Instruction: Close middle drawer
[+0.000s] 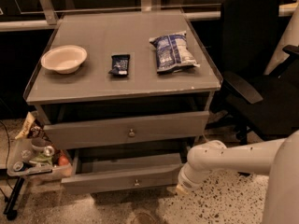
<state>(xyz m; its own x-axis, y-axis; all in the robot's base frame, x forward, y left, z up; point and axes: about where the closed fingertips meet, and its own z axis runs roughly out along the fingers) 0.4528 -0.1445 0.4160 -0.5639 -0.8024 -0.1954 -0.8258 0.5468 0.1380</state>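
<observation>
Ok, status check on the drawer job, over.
Single gripper low at right end of middle drawer, contact unclear. Drawer pulled out, not yet shut. Beside its left corner: clutter tray. Also ajar: upper drawer.

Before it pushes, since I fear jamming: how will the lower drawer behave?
The lower drawer looks rigid, so it probably slides without flexing. The gripper sits by its right end, so an off-centre push might skew it.
</observation>
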